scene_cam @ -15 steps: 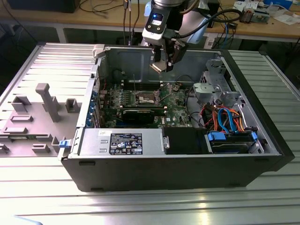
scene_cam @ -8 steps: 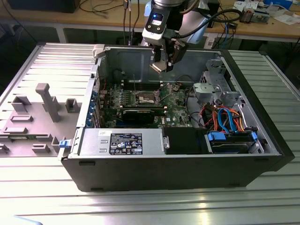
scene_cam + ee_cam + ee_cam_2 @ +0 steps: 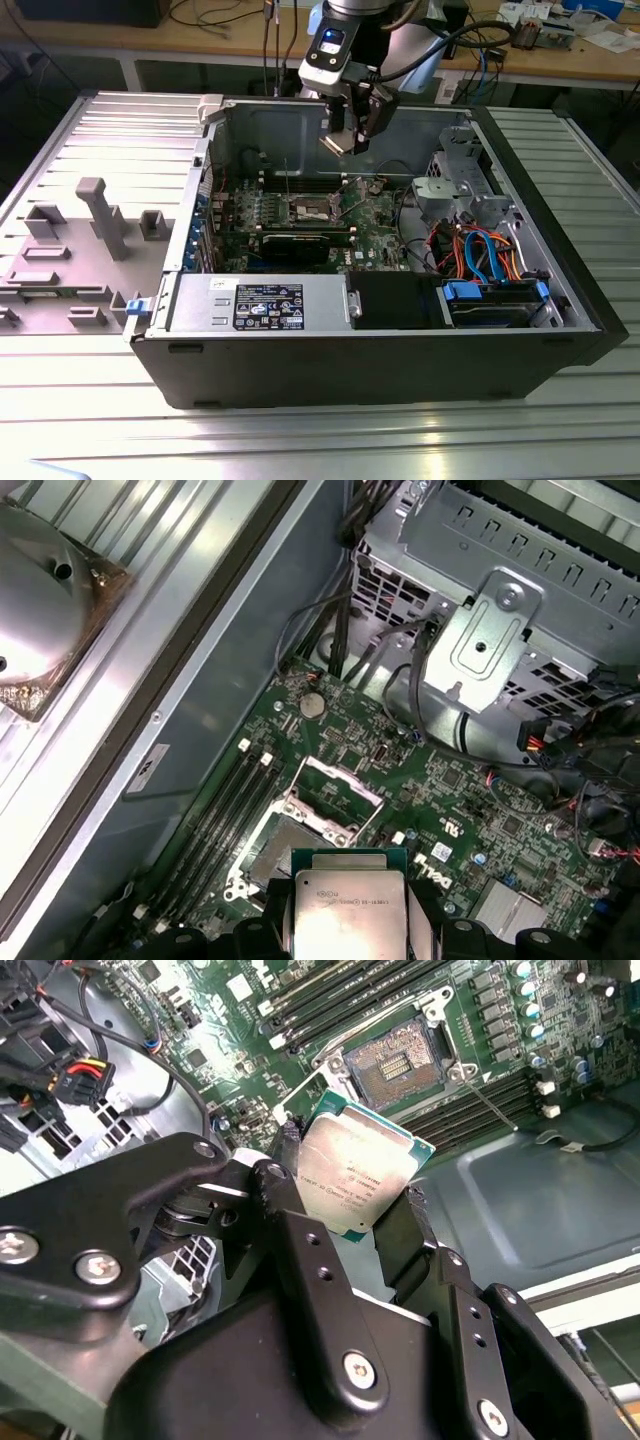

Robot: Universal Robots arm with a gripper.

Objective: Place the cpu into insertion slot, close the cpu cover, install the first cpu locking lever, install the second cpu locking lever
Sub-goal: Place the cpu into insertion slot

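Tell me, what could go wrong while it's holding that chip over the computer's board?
1. The gripper pinches the cpu by its edges, above the board; it could slip and fall.
2. The cpu hangs tilted relative to the insertion slot; lowered crooked, it might damage the slot.
3. The open cpu cover beside the slot could get bumped.

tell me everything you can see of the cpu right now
The small flat square cpu with a silver-grey metal top and thin green rim bears fine print. The black pincer grips two opposite edges, metal top facing the wrist cameras. It hangs over the green circuit board, apart from the open silver-rimmed square socket.
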